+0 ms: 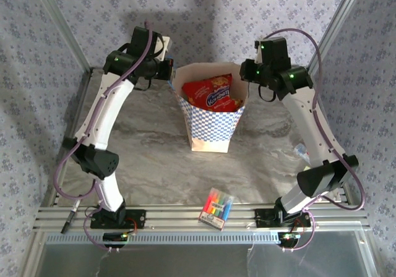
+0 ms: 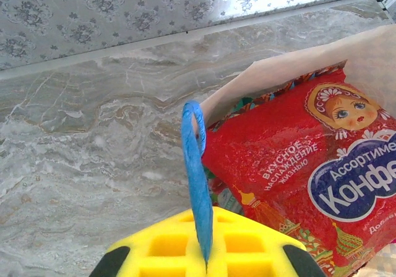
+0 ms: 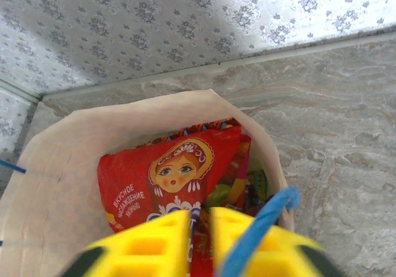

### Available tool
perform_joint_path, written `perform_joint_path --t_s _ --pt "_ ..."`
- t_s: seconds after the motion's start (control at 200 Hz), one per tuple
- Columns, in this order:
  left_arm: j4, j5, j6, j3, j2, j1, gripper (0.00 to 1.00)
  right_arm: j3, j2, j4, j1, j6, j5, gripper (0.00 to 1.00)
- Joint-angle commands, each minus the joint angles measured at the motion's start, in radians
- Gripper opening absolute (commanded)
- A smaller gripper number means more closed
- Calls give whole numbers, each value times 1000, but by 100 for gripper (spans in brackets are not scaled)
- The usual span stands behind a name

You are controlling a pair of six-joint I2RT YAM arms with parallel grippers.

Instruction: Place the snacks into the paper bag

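Note:
The paper bag stands upright mid-table, its mouth open. A large red candy bag fills the top of it, with smaller colourful snacks tucked beside it. My left gripper is at the bag's left rim. In the left wrist view that left gripper is shut on a blue cord handle, next to the red bag. My right gripper hangs over the right rim. In the right wrist view the right gripper shows a narrow empty gap, and the other blue handle lies across its right finger, outside the gap.
A clear flat pack of coloured markers lies near the front rail. A dark pen-like object rests at the front left, and a small item sits by the right arm. Patterned walls close in the back and sides.

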Motion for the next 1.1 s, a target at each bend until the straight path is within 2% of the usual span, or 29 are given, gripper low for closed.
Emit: perform_joint_path --t_s 0.0,0.05,0.16,0.225,0.325,0.45,0.58,0.935,1.094 --pt "46 -20 -13 -11 -58 2 7 -15 -52 3 -1 11 8 29" --pt "48 -20 -17 -16 -62 2 14 -21 -65 -8 -2 10 22 39" --pt "45 -20 -19 -22 -71 2 28 -40 -106 -19 -1 -4 54 51" --pt "36 -22 -16 -25 -78 2 40 -68 -138 -10 -1 -13 67 53" --pt "22 -35 -12 -36 -93 2 49 -104 -185 -8 -1 -16 97 56" --pt "29 -51 -7 -85 -138 2 55 -151 -246 -8 -2 -19 132 63" --pt "42 -66 8 -158 -205 3 62 -204 -303 -9 -3 -24 187 65" --pt "96 -117 53 -447 -426 30 69 -328 -426 -66 -28 -31 327 72" --pt "143 -228 48 -615 -519 62 73 -429 -474 -63 -75 -32 393 76"
